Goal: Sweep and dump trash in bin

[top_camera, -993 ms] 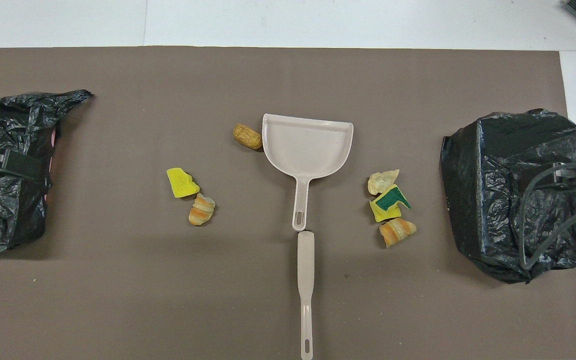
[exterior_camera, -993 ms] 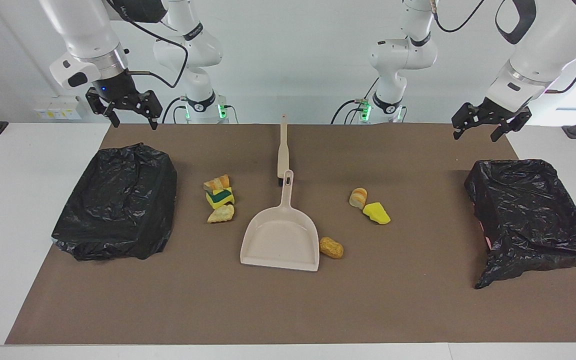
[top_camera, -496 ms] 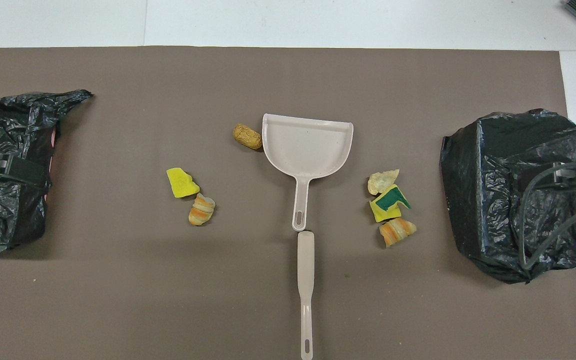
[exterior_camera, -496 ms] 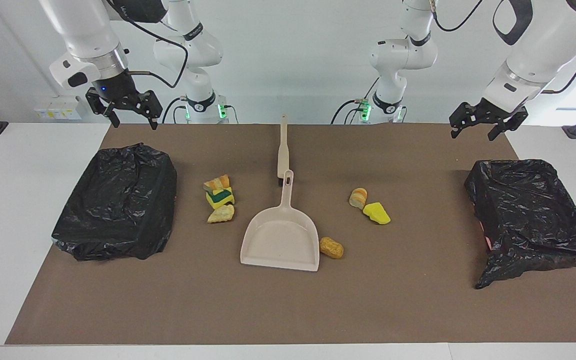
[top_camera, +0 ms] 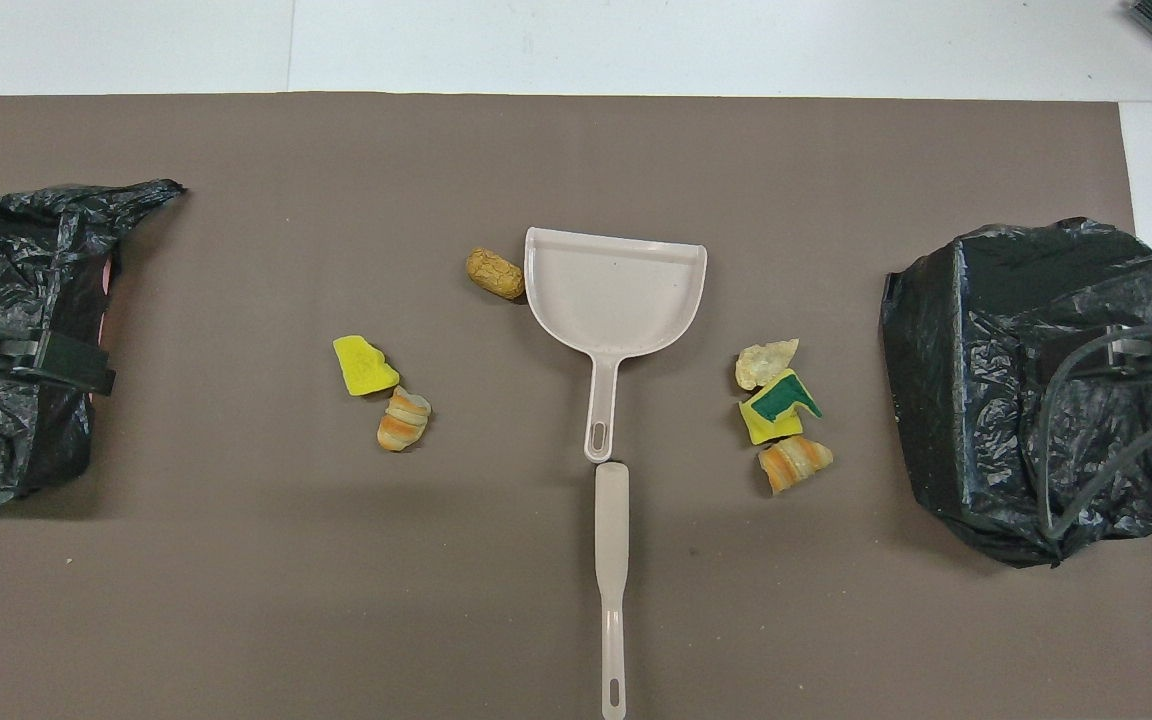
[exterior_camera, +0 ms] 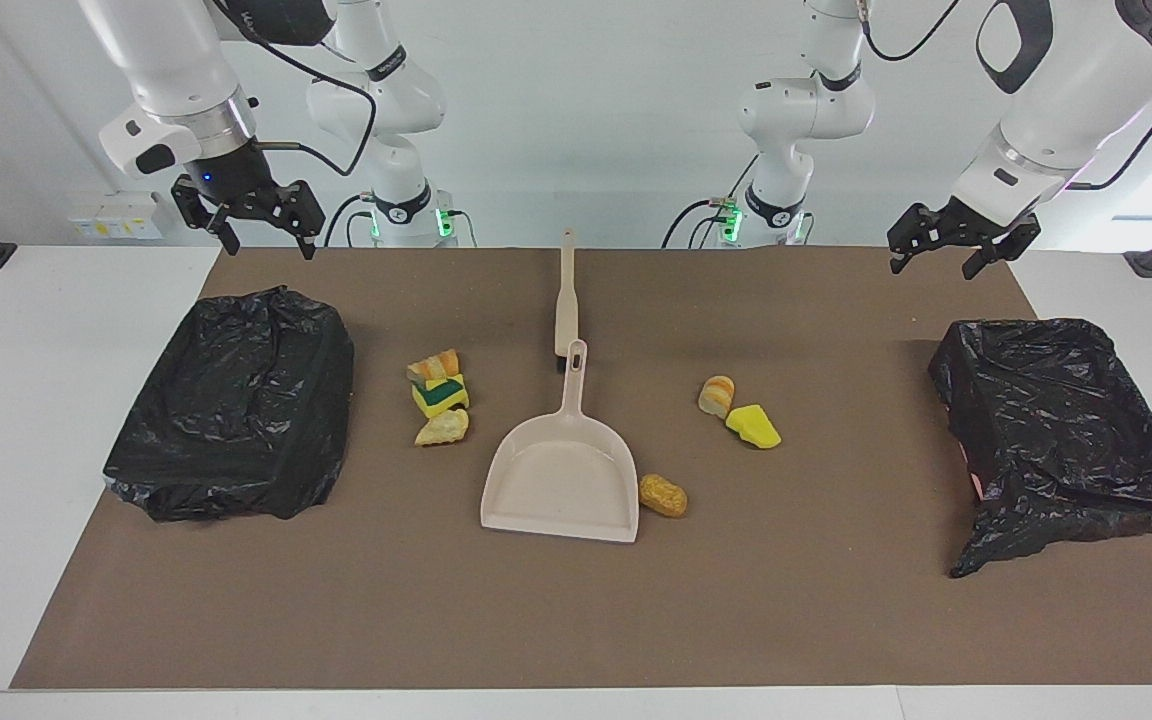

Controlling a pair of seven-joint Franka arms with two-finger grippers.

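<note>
Trash lies on the brown mat (exterior_camera: 576,620). An orange bread chunk (exterior_camera: 433,365), a yellow-green sponge (exterior_camera: 439,396) and a tan chunk (exterior_camera: 442,428) cluster toward the right arm's end. A bread roll (exterior_camera: 716,394) and a yellow sponge (exterior_camera: 753,426) lie toward the left arm's end. A tan lump (exterior_camera: 663,495) touches the beige dustpan (exterior_camera: 561,480). The beige brush (exterior_camera: 566,295) lies nearer to the robots, in line with the pan's handle. My right gripper (exterior_camera: 261,235) is open and empty, raised over the bag-lined bin (exterior_camera: 236,400). My left gripper (exterior_camera: 936,262) is open and empty, raised over the inner edge of the other bin (exterior_camera: 1056,430).
Both bins are lined with crumpled black bags and stand at the two ends of the mat; they also show in the overhead view (top_camera: 1026,380) (top_camera: 16,340). White table (exterior_camera: 36,400) surrounds the mat. The dustpan's mouth (top_camera: 616,250) faces away from the robots.
My left gripper has moved a little toward the middle of the table. The right gripper, the trash, the dustpan and the brush have not moved.
</note>
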